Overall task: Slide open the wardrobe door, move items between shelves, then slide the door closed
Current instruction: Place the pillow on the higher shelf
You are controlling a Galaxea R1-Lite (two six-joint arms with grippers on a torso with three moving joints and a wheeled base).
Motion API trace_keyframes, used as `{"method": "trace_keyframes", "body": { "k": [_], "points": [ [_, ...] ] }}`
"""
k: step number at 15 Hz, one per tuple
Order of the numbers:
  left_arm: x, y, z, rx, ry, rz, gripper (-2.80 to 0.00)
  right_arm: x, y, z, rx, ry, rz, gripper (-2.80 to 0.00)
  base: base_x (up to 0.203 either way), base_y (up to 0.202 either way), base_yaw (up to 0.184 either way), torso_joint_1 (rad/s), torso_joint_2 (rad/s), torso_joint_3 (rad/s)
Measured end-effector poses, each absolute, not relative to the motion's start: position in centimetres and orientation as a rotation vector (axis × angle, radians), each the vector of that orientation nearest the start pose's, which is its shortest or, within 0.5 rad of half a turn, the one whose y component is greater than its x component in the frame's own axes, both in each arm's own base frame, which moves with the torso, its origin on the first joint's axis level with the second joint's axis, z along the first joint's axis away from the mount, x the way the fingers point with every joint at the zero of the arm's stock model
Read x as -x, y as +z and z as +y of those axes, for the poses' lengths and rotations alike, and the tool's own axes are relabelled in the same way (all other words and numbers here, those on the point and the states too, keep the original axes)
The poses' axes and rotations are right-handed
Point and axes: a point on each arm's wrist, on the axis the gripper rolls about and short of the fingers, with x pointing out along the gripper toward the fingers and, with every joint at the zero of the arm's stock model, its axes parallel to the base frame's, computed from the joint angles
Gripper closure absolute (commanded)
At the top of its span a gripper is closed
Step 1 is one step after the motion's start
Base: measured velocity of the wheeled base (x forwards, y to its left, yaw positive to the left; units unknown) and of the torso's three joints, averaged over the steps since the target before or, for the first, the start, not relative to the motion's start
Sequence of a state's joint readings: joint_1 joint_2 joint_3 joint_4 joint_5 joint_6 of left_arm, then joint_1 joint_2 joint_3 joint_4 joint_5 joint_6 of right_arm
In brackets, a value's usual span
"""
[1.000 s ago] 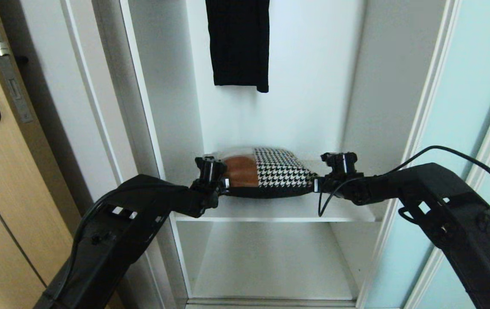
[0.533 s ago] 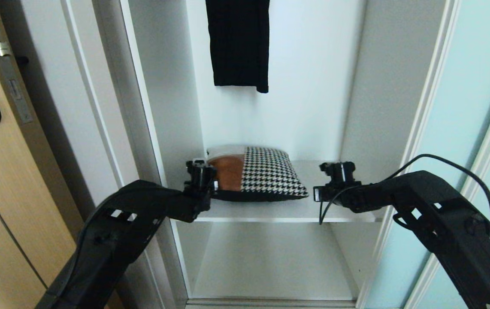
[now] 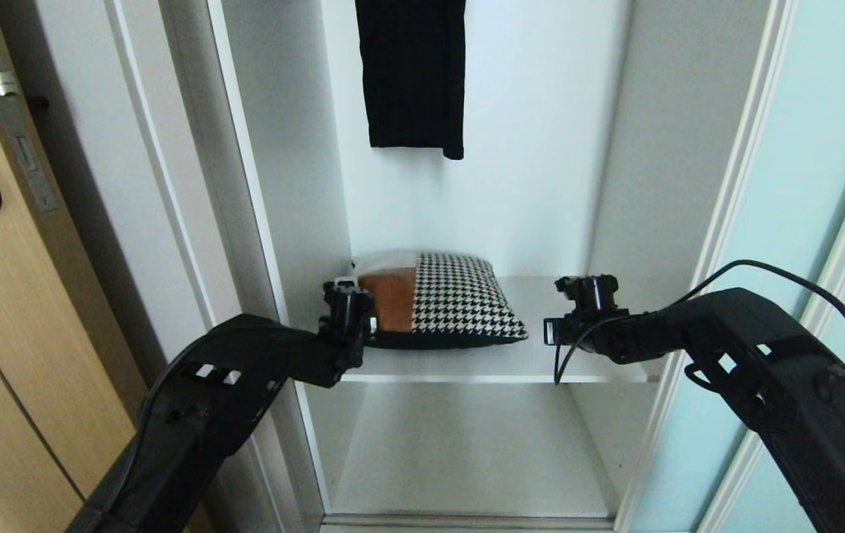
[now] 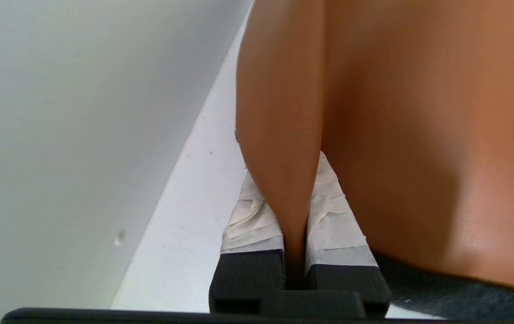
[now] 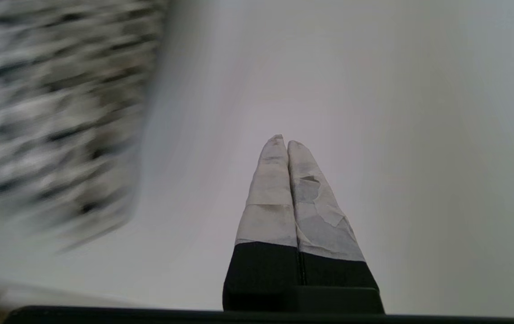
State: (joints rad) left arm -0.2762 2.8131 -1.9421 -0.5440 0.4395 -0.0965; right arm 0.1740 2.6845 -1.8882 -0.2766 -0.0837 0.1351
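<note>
Head view: soft patchwork pillow (image 3: 437, 300) of smooth tan-brown and houndstooth fabric lies on the matte white upper shelf (image 3: 482, 364). Left gripper (image 4: 296, 211) pinches a fold of its tan corner; right gripper (image 5: 282, 143), taped fingers pressed together, holds nothing, just beside it.

Patchwork pillow (image 3: 433, 300): tan-brown, houndstooth, dark charcoal underside; flat on upper white shelf (image 3: 541, 355), toward left wall. Lower shelf (image 3: 467, 451) bare. Frosted aqua sliding door (image 3: 800, 185) slid right, wardrobe open.
</note>
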Motion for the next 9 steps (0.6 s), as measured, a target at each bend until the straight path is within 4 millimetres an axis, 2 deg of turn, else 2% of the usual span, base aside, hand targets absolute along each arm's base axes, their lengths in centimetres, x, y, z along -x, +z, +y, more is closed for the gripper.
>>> {"method": "trace_keyframes", "body": {
  "k": [4, 9],
  "points": [
    [-53.2, -1.2, -14.1, -0.012, 0.17, 0.254, 0.0, -50.5, 3.0, 8.4, -0.085, 0.1, 0.565, 0.0, 0.0, 0.0, 0.0, 0.0, 0.0, 0.0],
    [-53.4, 1.4, -14.8, -0.035, 0.159, 0.08, 0.0, -47.8, 5.6, 8.0, -0.125, 0.166, 0.526, 0.0, 0.0, 0.0, 0.0, 0.0, 0.0, 0.0]
  ]
}}
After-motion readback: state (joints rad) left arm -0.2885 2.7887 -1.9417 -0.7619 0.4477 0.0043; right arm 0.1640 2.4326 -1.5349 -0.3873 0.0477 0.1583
